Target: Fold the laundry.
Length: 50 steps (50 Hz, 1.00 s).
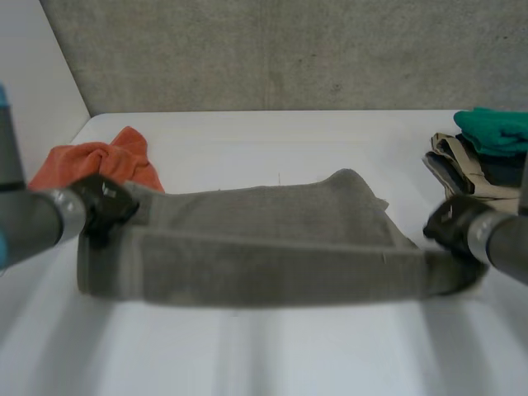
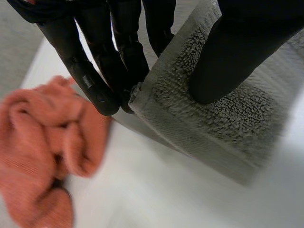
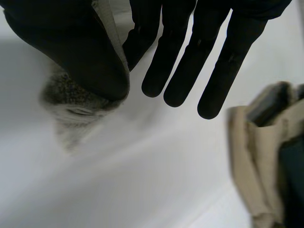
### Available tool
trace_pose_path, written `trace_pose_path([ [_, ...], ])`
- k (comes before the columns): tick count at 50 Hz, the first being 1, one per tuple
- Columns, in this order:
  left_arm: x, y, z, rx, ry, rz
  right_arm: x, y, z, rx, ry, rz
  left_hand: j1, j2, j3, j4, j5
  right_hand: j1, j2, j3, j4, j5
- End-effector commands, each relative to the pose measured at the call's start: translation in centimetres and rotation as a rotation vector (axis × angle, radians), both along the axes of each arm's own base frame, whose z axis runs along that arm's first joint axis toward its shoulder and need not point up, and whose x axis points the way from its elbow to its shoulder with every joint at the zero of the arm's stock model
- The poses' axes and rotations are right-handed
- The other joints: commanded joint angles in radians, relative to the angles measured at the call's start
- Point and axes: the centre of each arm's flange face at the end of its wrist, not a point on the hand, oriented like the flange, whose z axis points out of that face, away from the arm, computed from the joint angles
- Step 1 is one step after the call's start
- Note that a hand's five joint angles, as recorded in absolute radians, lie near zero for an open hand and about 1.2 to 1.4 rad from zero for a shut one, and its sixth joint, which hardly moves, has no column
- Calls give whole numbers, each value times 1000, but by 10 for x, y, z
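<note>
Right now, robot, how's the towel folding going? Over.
Left hand pinches grey towel at one end, right hand at the other. Towel not folded yet, stretched between them. Nearby: orange cloth beside left hand, clothes pile beside right.

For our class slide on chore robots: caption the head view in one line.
The left robot hand and right robot hand hold opposite ends of a long grey towel.

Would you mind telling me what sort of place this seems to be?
Probably a test bench for laundry folding rather than a home: a white table against a bare concrete wall, a grey towel laid across it, an orange cloth and a clothes pile at its sides.
</note>
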Motion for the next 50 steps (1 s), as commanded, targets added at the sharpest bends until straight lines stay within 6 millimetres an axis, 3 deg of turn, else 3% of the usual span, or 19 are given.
trace_pose_path([
  [1,-30,-57,48,-244,136,31,27,-57,53,-347,-134,-44,228,199,207,201,234,253,215,208,197,199],
  [2,-36,-67,78,-350,226,41,34,-71,79,-472,-214,-56,228,199,207,201,234,253,215,208,197,199],
  [5,-40,-78,126,-518,389,59,41,-90,125,-676,-368,-77,228,199,207,201,234,253,215,208,197,199],
  [6,-38,-86,158,-642,521,76,42,-100,154,-806,-495,-95,228,199,207,201,234,253,215,208,197,199],
  [8,-34,-90,188,-755,638,89,42,-105,176,-908,-610,-103,228,199,207,201,234,253,215,208,197,199],
  [9,-30,-90,214,-857,752,95,38,-108,197,-1015,-724,-105,228,199,207,201,234,253,215,208,197,199],
  [13,-19,-92,246,-1004,957,115,29,-102,239,-1229,-960,-51,228,199,207,201,234,253,215,208,197,199],
  [16,-19,-93,250,-1039,1000,104,28,-98,248,-1306,-1013,-17,228,199,207,201,234,253,215,208,197,199],
  [20,-23,-97,232,-988,985,91,34,-96,237,-1281,-991,1,228,199,207,201,234,253,215,208,197,199],
  [28,-23,-115,171,-828,916,118,45,-107,189,-1096,-912,-10,228,199,207,201,234,253,215,208,197,199],
  [32,-22,-123,127,-726,870,163,45,-114,149,-969,-858,-41,228,199,207,201,234,253,215,208,197,199],
  [33,-21,-124,108,-674,845,182,44,-117,129,-907,-832,-55,228,199,207,201,234,253,215,208,197,199],
  [36,-20,-122,80,-602,797,203,42,-118,97,-813,-789,-72,228,199,207,201,234,253,215,208,197,199],
  [37,-21,-118,62,-556,760,206,40,-117,76,-749,-758,-83,228,199,207,201,234,253,215,208,197,199],
  [41,-22,-105,24,-457,657,185,31,-109,30,-608,-678,-118,228,199,207,201,234,253,215,208,197,199],
  [45,-19,-84,-4,-361,565,169,22,-92,-1,-488,-599,-138,228,199,207,201,234,253,215,208,197,199],
  [50,-11,-49,-23,-223,446,165,13,-64,-17,-375,-457,-115,228,199,207,201,234,253,215,208,197,199],
])
